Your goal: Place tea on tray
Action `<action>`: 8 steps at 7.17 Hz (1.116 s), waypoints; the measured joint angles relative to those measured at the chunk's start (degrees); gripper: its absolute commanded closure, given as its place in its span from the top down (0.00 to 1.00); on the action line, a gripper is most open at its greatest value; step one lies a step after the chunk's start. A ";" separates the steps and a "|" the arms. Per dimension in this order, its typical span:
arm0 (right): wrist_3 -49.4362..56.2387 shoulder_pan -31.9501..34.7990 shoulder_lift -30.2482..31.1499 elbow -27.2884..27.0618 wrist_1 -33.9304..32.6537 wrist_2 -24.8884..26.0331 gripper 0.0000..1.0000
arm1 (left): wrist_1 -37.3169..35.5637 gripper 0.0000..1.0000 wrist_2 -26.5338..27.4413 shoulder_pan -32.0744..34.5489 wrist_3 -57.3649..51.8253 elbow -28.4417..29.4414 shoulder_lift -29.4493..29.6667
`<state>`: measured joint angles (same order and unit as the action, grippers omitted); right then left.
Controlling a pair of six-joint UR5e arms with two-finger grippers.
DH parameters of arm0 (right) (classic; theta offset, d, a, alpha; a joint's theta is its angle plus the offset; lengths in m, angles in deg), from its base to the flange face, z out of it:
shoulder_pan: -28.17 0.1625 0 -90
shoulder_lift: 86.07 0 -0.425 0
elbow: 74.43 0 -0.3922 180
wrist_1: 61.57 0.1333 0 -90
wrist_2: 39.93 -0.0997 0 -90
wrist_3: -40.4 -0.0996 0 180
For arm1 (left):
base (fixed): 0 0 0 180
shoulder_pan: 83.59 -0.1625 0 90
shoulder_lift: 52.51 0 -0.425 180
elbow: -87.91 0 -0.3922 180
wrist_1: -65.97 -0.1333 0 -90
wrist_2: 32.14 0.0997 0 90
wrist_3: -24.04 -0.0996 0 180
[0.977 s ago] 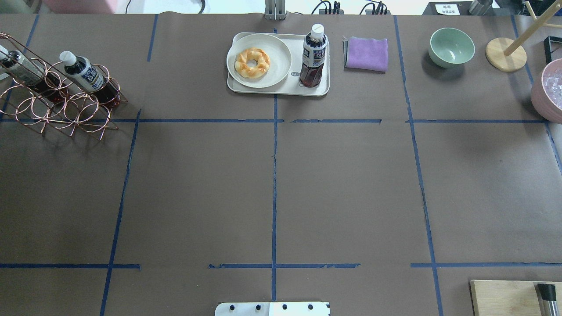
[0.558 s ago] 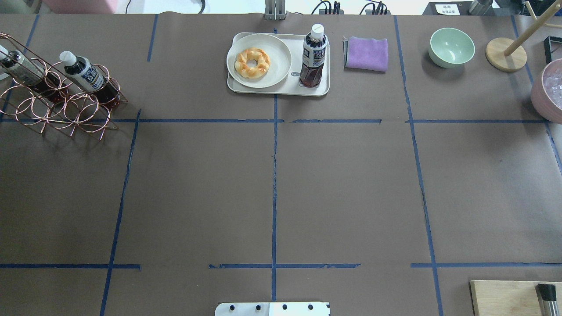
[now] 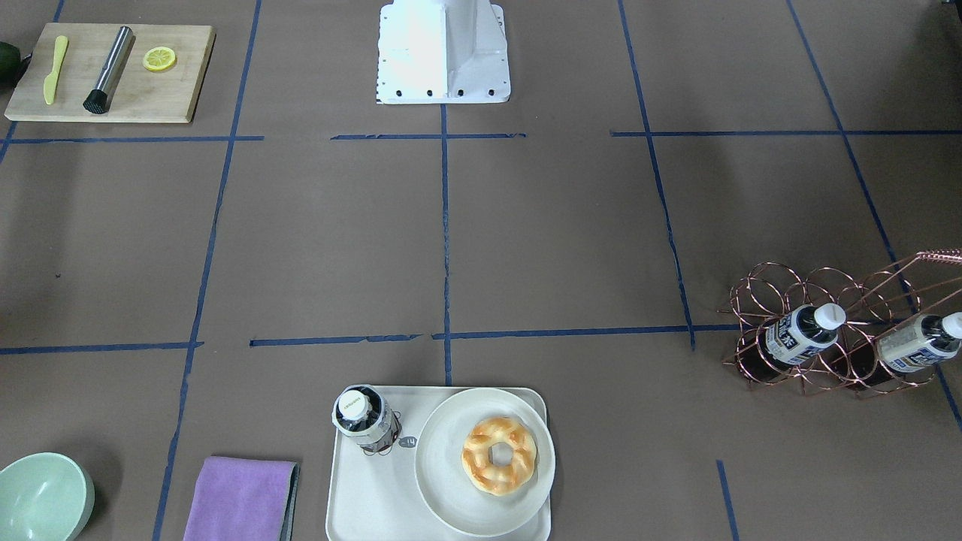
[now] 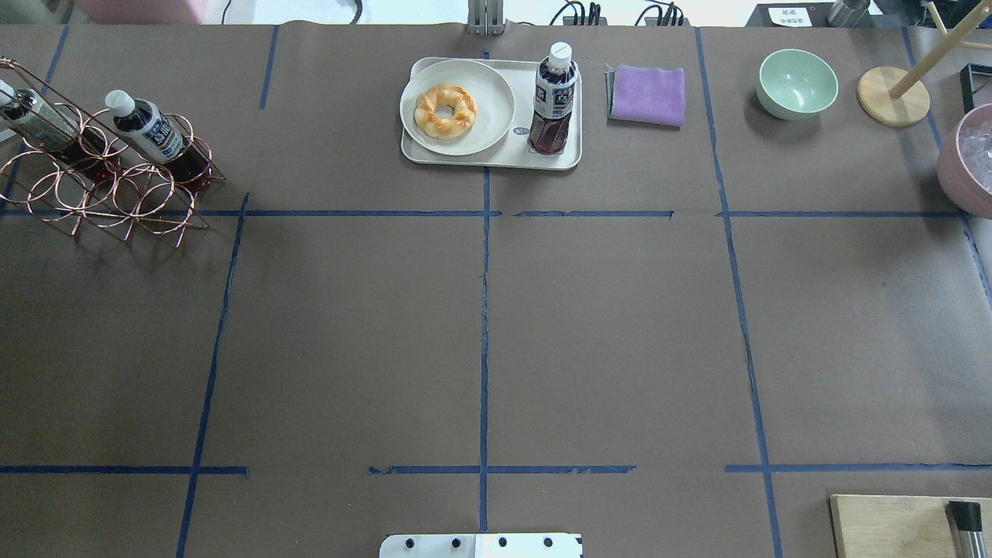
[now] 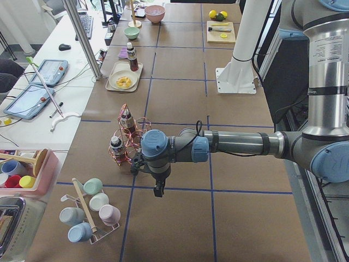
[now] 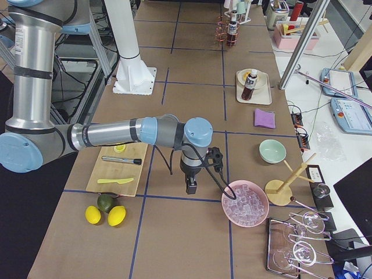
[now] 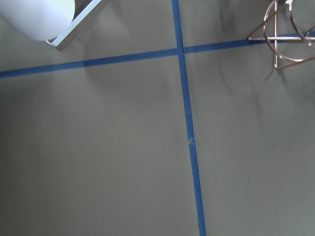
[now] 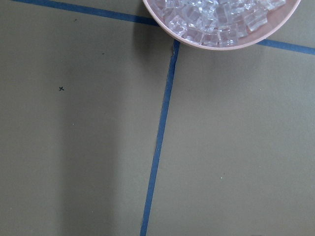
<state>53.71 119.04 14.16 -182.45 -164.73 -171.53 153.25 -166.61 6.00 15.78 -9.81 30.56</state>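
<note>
Tea bottle (image 4: 553, 101) stands upright on the tray (image 4: 434, 158), cap up, at the tray's 3 o'clock end; nothing is gripping it. From the front-facing camera the same bottle (image 3: 364, 421) shows cap-on, on the tray (image 3: 368, 496), just beside the plate (image 3: 443, 488).

Overhead, the tray is at 12 o'clock on the surface (image 4: 496, 325). The plate (image 4: 492, 101) fills the tray's 9 o'clock side and has a donut (image 4: 445, 110) on it.

A purple cloth (image 4: 648, 94) is at 3 o'clock of the tray, near it but apart. A green bowl (image 4: 797, 81) is further out the same way.

A copper wire rack (image 4: 101, 167) is at 10 o'clock on the surface. It holds two more bottles lying tilted, one (image 4: 151, 136) nearer the middle, one (image 4: 39, 124) at the edge.

Left fingers (image 5: 158, 190) point down over bare surface, near the rack and well apart from the tray. They show only in the left side view, so I can't tell whether they're open or closed. The left wrist camera shows only tape lines, a rack corner (image 7: 285, 39) and part of a white object.

Right fingers (image 6: 190, 187) point down between the cutting board (image 6: 116, 168) and a pink bowl of ice (image 6: 245, 203), also well apart from the tray. They show only in the right side view, so again I can't tell; the wrist camera catches only the ice bowl's rim (image 8: 221, 42).
</note>
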 measured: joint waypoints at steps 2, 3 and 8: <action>-2.14 0.00 1.50 0.48 2.83 -0.16 1.00 | -0.62 1.00 0.22 0.04 0.17 -0.18 -0.69; -2.33 0.00 1.86 0.88 3.10 -0.19 1.00 | -0.63 1.00 0.27 0.05 0.23 -0.31 -1.55; -2.79 0.00 2.67 1.67 3.25 -0.24 1.00 | -0.18 1.00 0.36 0.04 0.01 -0.67 -2.86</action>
<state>50.92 119.05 16.82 -180.77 -161.48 -171.77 153.06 -166.24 6.04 15.79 -10.48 27.70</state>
